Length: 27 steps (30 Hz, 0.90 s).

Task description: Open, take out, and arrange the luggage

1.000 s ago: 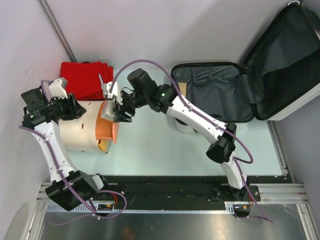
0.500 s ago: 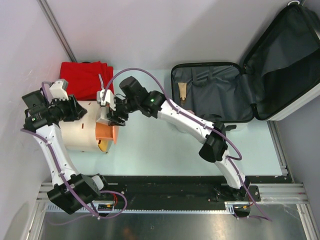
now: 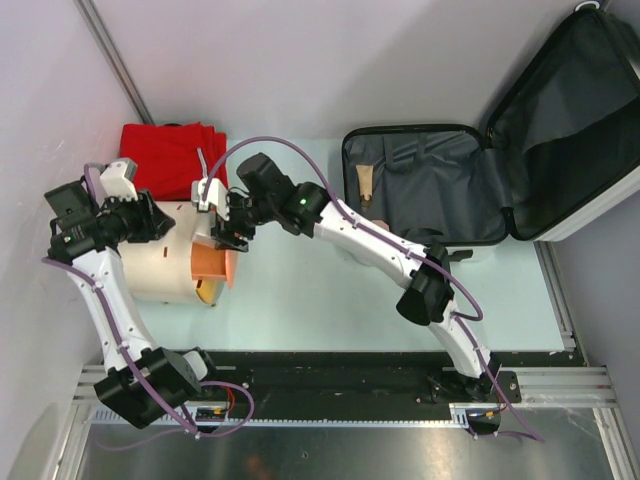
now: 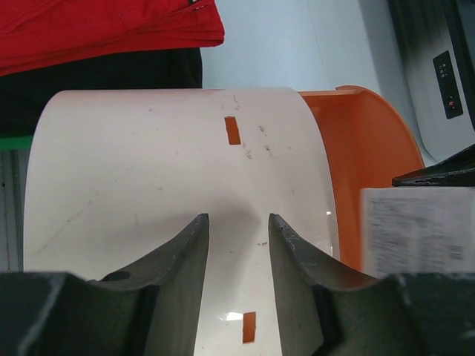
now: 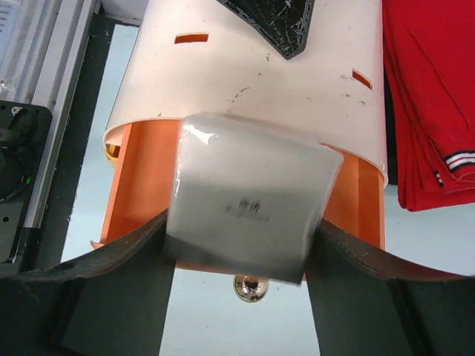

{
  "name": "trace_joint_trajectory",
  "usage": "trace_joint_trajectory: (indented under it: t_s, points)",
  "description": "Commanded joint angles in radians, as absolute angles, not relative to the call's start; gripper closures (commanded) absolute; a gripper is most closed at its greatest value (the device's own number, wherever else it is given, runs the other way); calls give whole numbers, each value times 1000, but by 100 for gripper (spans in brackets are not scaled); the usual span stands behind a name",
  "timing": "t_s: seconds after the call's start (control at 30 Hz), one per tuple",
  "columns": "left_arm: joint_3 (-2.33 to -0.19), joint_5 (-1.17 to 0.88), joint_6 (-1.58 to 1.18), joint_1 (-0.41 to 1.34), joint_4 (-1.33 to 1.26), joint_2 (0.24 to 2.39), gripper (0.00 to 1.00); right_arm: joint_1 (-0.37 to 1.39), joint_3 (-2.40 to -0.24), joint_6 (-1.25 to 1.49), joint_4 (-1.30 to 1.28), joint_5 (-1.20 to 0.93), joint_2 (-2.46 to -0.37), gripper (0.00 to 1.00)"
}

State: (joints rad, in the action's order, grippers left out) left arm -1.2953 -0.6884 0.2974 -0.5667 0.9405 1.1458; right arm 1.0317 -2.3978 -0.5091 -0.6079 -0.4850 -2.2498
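The right gripper [image 5: 243,228] pinches a white wrapped packet [image 5: 249,200] at the orange mouth [image 5: 137,185] of a cream cylinder [image 4: 148,170] lying on its side, apparently to slot it inside. The left gripper [image 4: 237,219], fingers part-spread and holding nothing, rests over the cylinder, likely to steady it. The luggage [image 3: 440,195] lies open at the far right of the table [image 3: 320,290], well apart.

legible text: none | white packet [image 5: 249,200]: faint print, too blurred to read
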Motion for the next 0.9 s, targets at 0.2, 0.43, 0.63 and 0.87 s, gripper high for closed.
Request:
trace_joint_trajectory:
  t_s: [0.2, 0.43, 0.63, 0.87]
  points:
    - [-1266, -638, 321, -561, 1097, 1210, 55, 1020, -2454, -509, -549, -457, -2206, 15]
    - [-1272, -646, 318, -558, 1094, 1223, 55, 974, -2439, -376, -515, -505, -2157, 15]
    - [-1264, -641, 318, -561, 1095, 1220, 55, 847, -2182, -264, -442, -656, -2031, 24]
    - [-1259, -647, 313, -560, 1095, 1229, 56, 830, -2023, -397, -436, -746, -1988, 48]
